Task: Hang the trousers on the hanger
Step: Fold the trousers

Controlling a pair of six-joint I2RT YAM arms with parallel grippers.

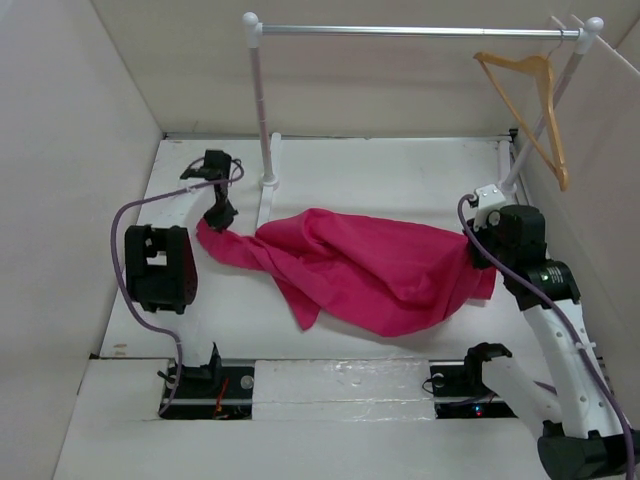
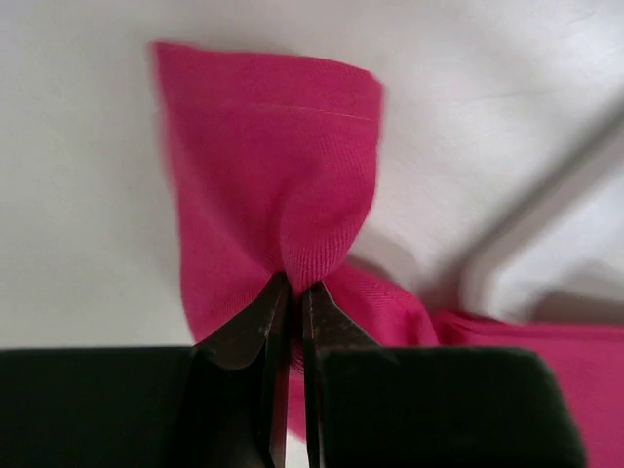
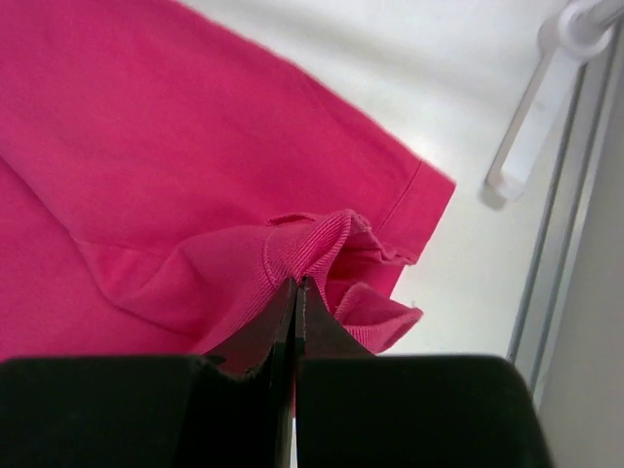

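The magenta-pink trousers lie crumpled across the middle of the white table. My left gripper is shut on a leg end at their left side; the left wrist view shows its jaws pinching a fold of the fabric at the gripper. My right gripper is shut on the trousers' right edge; the right wrist view shows its jaws closed on a bunched hem at the gripper. The tan wooden hanger hangs from the rail at the back right, apart from the trousers.
A silver rail on white posts spans the back. The right post's foot shows beside my right gripper. White walls enclose the table on the left, back and right.
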